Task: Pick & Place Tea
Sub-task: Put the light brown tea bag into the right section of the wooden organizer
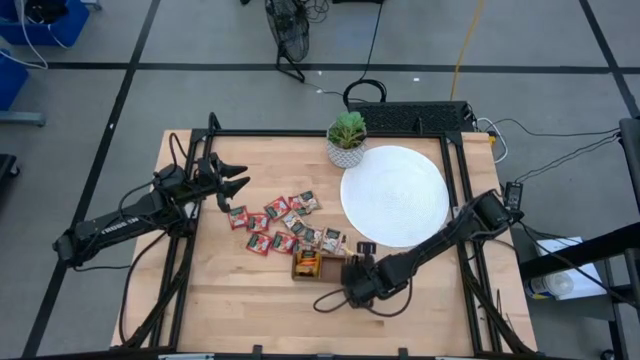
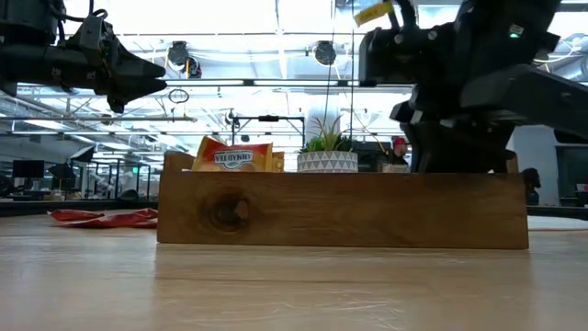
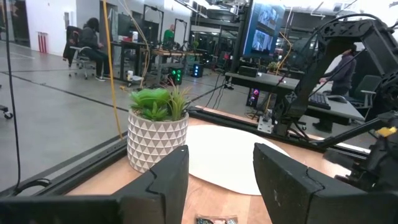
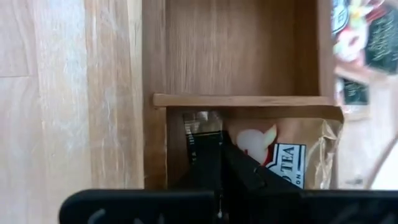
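Left gripper (image 1: pixel 238 183): up in the air at the left-middle of the overhead frame, just above and left of the sachet pile. Fingers spread apart, nothing between them. Its own camera looks out between both fingers (image 3: pixel 163 180) at the plant and the white disc.

Right gripper (image 1: pixel 338 275): low-centre in the overhead frame, hanging right over the tray. Fingers pressed together. In its wrist shot the closed tips (image 4: pixel 211 162) poke down into a compartment with a sachet lying right beside them, but I honestly can't tell if they're pinching it or just touching it.

Tea sachets (image 1: pixel 283 225): mostly red ones scattered loose on the wood, centre of the overhead frame, between the left gripper and the tray. A couple lie close to the disc's lower-left edge.

Sachet in tray (image 4: pixel 280 152): tan and orange with "TEA" printed on it, sitting in the compartment below the divider in the wrist shot. From table height an orange packet (image 2: pixel 234 156) sticks up over the tray's wall.

Tray (image 1: pixel 310 264): brown wood, just below the sachet pile. The compartment past the divider shows bare wood.

White disc (image 1: pixel 395 195): right of centre, flat on the table.

Plant (image 1: pixel 347 138): in a white patterned pot, touching the disc's upper-left edge.

Table (image 1: pixel 250 300): light wood with a black frame.
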Tool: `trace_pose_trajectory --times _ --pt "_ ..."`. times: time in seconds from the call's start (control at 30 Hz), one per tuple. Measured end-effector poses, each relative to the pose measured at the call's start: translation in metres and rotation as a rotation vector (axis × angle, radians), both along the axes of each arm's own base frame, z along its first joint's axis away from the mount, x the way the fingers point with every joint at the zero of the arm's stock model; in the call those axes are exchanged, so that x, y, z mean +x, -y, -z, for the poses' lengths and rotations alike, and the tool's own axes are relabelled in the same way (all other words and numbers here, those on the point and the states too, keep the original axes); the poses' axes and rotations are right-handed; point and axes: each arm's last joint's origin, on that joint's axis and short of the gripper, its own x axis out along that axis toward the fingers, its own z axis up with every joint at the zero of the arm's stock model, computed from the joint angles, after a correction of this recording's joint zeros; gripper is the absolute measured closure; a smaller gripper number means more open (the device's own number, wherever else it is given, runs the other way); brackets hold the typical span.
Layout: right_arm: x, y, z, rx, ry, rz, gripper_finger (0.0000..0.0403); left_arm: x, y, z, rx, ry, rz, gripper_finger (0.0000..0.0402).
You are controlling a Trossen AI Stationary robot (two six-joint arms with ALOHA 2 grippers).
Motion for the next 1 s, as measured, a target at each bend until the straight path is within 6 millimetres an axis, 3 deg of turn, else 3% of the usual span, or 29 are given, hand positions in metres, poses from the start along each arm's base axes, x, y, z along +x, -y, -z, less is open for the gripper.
trace_pose_trajectory --times 0.6,0.87,1.0 --pt "-0.008 -0.014 -0.007 -0.371 0.191 -0.022 0.0403 0.000 0.000 0.000 0.000 0.000 0.000 0.0220" --pt "0.002 -0.028 -0.025 -0.340 0.254 -0.095 0.0403 0.000 0.000 0.000 0.000 0.000 0.000 0.0220" --pt "0.005 -0.024 -0.043 -0.165 0.162 -0.099 0.0403 0.000 0.000 0.000 0.000 0.000 0.000 0.0220"
